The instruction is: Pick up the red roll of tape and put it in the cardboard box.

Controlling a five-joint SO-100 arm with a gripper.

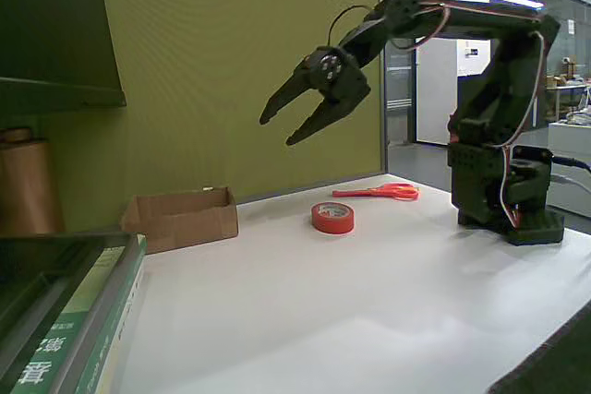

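Fixed view. The arm (499, 108) stands at the right of the white table (369, 302), its reach stretched leftward and held high. The pincer (279, 128) hangs in mid-air with its two fingers spread wide and nothing between them; the tips point down and to the left. The red roll of tape (332, 217) lies flat on the table, below the pincer and slightly to its right, well apart from it, with its pale core hole facing up. The scissors (379, 192) lie just behind the roll and further right of the pincer, near but not touching it. The cardboard box (181, 217) sits below and to the left of the pincer, open side up; nothing shows above its rim. A brown paper roll (26, 186) and some books (83, 320) occupy the far left.

Handling, as a judgement: the roll is probably light and stiff, with a smooth, somewhat slippery outer face. A sound hold would be across the ring wall, one finger in the core hole and one outside, or across the full width if the spread allows. Only one view is given.
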